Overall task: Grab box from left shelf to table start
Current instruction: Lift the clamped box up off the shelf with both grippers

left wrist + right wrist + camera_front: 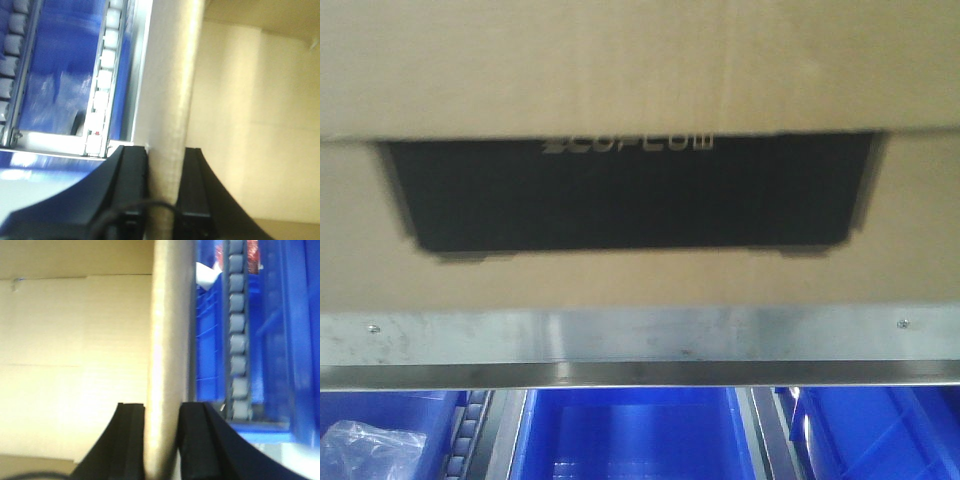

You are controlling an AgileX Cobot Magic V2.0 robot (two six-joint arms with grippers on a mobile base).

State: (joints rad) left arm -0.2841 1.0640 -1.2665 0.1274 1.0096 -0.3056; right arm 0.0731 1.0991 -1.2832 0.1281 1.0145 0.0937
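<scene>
The brown cardboard box [640,70] with its black "ECOFLOW" panel fills the top of the front view, wider than the frame, held in front of the left shelf's steel front rail [640,340]. My left gripper [165,165] is shut on the box's side wall [170,90], one finger inside, one outside. My right gripper [162,412] is shut on the box's opposite wall [167,340] the same way. The pale inside of the box shows in both wrist views. The table is out of view.
Blue plastic bins [640,440] sit on the level below the rail, one with a clear bag [365,450]. Roller tracks [239,340] and steel uprights [137,75] run close beside the box walls in the wrist views.
</scene>
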